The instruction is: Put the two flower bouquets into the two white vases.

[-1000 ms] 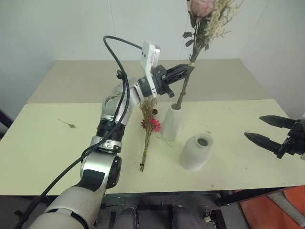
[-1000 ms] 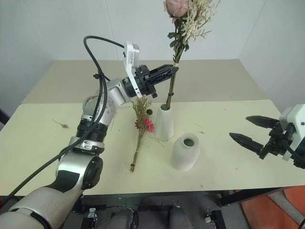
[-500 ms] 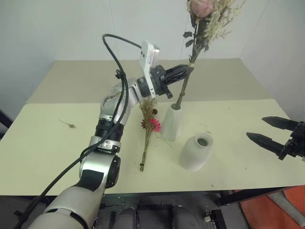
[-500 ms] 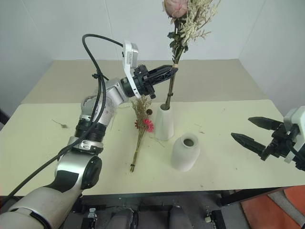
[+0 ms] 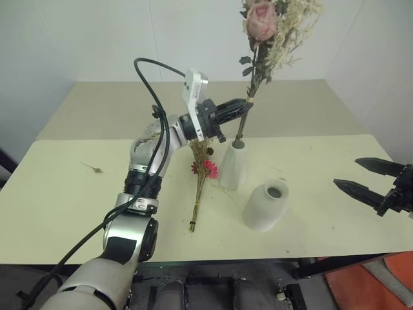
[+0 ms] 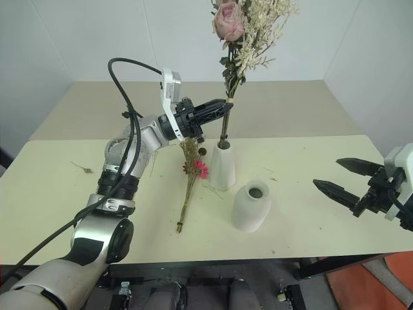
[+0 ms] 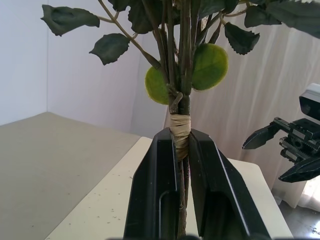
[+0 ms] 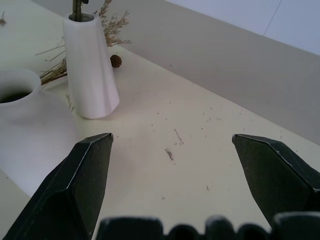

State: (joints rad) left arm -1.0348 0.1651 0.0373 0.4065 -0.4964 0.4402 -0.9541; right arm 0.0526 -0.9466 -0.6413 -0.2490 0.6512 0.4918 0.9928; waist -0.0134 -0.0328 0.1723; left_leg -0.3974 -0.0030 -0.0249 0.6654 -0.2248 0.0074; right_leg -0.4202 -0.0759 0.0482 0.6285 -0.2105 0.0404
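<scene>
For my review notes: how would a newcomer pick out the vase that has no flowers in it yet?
On the pale table, find the tall slim vase holding the rose bouquet. The empty vase stands beside it, nearer the table's front edge: shorter, wider, rounded, its mouth open.

The right gripper has its jaws spread wide apart over the pale bench. The tall vase stands upright at about ten o'clock with a stem in its mouth. The short vase sits at nine o'clock, just beside it. Dried grasses and a brown seed head lie behind the tall vase.
</scene>
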